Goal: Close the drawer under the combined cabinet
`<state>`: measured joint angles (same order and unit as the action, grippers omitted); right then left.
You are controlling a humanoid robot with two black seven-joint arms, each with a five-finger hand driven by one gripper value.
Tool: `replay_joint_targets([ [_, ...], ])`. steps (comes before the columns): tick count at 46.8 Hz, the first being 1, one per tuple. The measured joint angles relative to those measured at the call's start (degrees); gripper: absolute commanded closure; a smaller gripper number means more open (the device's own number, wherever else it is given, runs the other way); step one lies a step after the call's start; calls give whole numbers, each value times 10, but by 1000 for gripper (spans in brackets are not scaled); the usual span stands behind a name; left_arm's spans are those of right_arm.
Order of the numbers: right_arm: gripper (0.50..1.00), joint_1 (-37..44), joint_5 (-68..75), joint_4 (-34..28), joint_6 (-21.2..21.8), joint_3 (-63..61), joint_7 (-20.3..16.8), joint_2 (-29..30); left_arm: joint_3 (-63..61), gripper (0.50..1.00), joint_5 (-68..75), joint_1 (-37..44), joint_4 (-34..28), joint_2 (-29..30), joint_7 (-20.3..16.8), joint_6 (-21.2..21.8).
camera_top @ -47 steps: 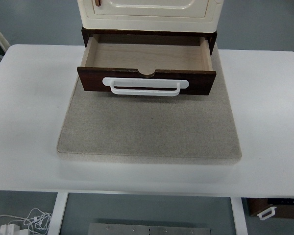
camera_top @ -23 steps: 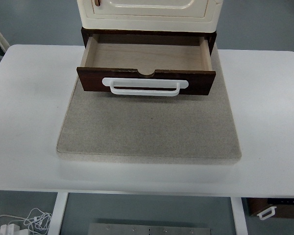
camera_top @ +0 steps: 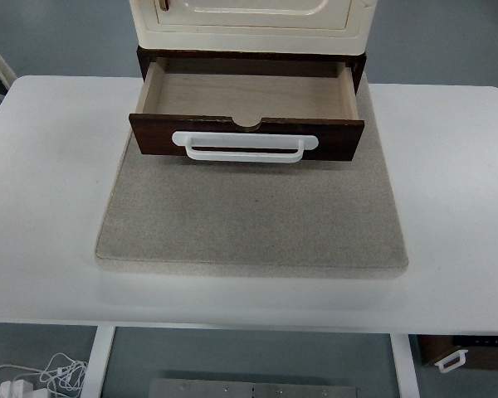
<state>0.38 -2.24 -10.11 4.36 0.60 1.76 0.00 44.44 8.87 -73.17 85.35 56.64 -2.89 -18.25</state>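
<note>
A white counter (camera_top: 50, 182) carries a grey mat (camera_top: 249, 215), with a cream cabinet (camera_top: 253, 21) at the mat's far edge. Beneath it the dark wooden drawer (camera_top: 247, 108) stands pulled out (pale interior exposed), white handle (camera_top: 245, 147) facing forward. Neither robot hand is in view.

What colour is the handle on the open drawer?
White; the handle stands out against the dark brown drawer front in the top view.

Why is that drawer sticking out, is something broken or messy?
Nothing looks broken or spilled. The dark drawer under the cream cabinet is simply pulled open and looks empty. Its white handle faces the grey mat. No robot hand is in view.
</note>
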Motion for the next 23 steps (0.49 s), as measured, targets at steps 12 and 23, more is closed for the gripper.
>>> replay_joint_targets([
  [12,548,0,0,0,0,0,0,0,-98,500,4,-30,80,5,8,-3],
  [23,548,0,0,0,0,0,0,0,-236,500,9,-63,109,0,11,-3],
])
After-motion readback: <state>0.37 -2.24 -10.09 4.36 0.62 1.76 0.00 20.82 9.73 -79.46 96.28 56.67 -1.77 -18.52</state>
